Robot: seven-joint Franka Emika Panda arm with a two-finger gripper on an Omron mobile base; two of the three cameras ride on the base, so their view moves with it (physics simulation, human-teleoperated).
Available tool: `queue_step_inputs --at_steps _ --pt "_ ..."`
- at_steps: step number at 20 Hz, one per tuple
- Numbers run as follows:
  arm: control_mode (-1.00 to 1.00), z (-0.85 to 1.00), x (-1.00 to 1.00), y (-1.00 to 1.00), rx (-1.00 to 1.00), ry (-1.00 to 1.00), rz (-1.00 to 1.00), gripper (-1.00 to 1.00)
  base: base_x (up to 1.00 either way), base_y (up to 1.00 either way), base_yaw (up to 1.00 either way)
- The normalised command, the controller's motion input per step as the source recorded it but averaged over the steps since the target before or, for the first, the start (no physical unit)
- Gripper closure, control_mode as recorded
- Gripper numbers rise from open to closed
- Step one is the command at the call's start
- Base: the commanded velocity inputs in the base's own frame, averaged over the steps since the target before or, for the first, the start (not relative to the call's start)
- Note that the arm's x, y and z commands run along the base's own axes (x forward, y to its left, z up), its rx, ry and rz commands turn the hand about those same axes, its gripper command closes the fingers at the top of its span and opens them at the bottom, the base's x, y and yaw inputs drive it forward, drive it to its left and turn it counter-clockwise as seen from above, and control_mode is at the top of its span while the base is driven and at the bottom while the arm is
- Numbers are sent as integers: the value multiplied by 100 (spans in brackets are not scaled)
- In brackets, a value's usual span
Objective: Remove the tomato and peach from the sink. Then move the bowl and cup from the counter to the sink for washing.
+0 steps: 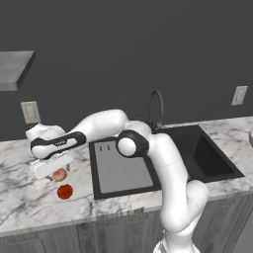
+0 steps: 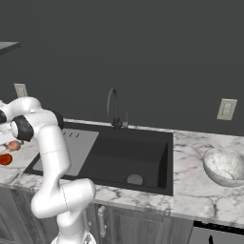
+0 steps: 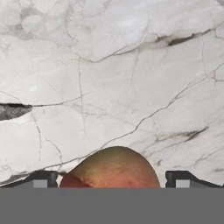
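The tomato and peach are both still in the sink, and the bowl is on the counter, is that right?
Not quite. The tomato and peach are out of the sink, on the counter to its left, as the left base view shows. The bowl is on the counter.

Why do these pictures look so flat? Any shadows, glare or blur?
Left base view: even light, only a faint shadow under the tomato; no glare on the counter. Right base view: sharp, sink evenly dark. Hand view: peach crisp though close, cut off at the bottom.

Two base views look forward and down from behind the arm, sharing the sink (image 1: pixel 197 148). Hand view looks straight down, close over tabletop (image 3: pixel 109 65).
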Motion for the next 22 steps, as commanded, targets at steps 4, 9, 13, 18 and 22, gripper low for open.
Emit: queue_step_inputs --at_steps 4,9,13,18,22 --pt "-100 0 -8 -14 0 0 0 -100 0 0 0" --pt "-100 4 -5 -10 1 -7 0 -100 0 0 0" --pt "-100 10 -5 -9 6 -8 0 -100 0 0 0" --pt "-100 15 -4 -7 10 -9 0 -100 0 0 0" --pt "-100 20 -4 -15 10 -8 0 -100 0 0 0"
